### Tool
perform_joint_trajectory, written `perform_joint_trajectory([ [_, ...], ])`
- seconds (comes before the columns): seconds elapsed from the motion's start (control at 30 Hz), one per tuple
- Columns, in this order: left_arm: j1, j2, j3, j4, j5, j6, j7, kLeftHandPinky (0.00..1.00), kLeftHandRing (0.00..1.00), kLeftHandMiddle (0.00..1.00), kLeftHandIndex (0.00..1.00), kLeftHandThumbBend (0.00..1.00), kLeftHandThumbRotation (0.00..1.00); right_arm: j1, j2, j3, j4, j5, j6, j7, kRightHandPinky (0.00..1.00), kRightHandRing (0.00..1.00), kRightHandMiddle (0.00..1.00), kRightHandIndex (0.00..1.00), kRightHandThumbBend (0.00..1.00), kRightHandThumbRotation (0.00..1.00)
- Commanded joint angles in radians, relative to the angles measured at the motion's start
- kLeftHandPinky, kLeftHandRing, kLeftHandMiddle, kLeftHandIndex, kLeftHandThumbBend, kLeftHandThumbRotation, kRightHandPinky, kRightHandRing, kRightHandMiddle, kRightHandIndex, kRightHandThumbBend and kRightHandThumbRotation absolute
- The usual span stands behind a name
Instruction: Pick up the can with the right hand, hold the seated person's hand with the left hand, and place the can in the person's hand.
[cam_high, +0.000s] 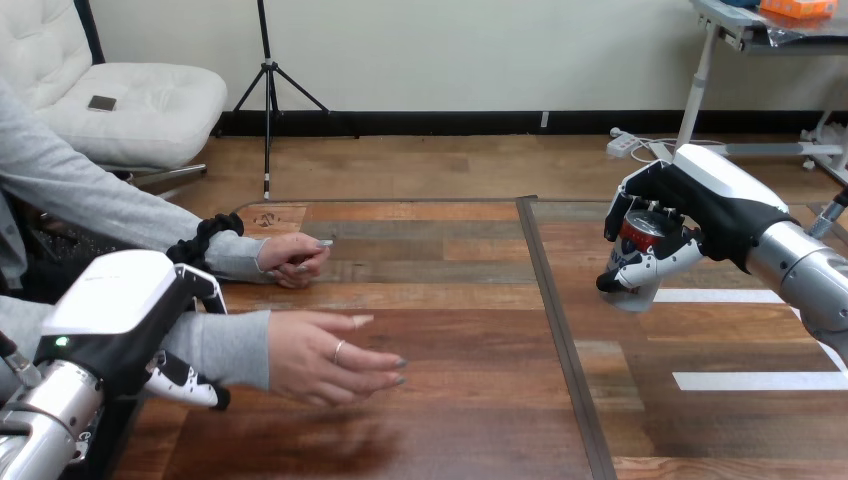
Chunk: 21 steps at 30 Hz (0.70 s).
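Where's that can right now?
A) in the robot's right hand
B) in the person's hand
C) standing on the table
A: the right hand has its fingers curled round the can.

Beyond the wooden table (450, 300), which carries two white tape strips (720, 296) near its right edge, a wooden floor (450, 165) reaches a pale wall (450, 50) with a black baseboard (450, 122). A white padded chair (140, 115) stands at the far left, with a black tripod (267, 90) beside it. At the far right is a metal stand (740, 25), and a white power strip (628, 143) lies on the floor.
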Motion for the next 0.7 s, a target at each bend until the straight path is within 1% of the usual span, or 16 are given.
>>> perform_joint_trajectory([
  [0.0,-0.049,-0.009,0.056,-0.082,-0.039,0.002,0.014,0.14,0.2,0.28,0.43,0.88,0.0,-0.045,-0.03,-0.021,-0.037,0.003,-0.004,-0.017,0.33,0.37,0.41,0.43,0.75,0.0],
  [0.17,-0.046,-0.012,0.063,-0.088,-0.053,-0.004,0.012,0.16,0.22,0.31,0.43,0.87,0.0,-0.044,-0.028,-0.023,-0.038,0.005,-0.002,-0.013,0.33,0.37,0.41,0.43,0.75,0.0],
  [0.33,-0.042,-0.014,0.069,-0.096,-0.062,-0.009,0.023,0.17,0.23,0.32,0.43,0.86,0.0,-0.043,-0.027,-0.025,-0.033,0.006,-0.015,-0.018,0.34,0.38,0.42,0.43,0.75,0.0],
  [0.47,-0.043,-0.012,0.07,-0.098,-0.067,-0.011,0.019,0.18,0.24,0.32,0.43,0.86,0.0,-0.043,-0.027,-0.026,-0.033,0.009,-0.017,-0.014,0.34,0.38,0.42,0.43,0.75,0.0],
  [0.67,-0.043,-0.014,0.075,-0.102,-0.074,-0.015,0.017,0.18,0.23,0.32,0.42,0.85,0.0,-0.043,-0.027,-0.023,-0.036,0.005,-0.015,-0.015,0.35,0.39,0.42,0.43,0.75,0.0],
])
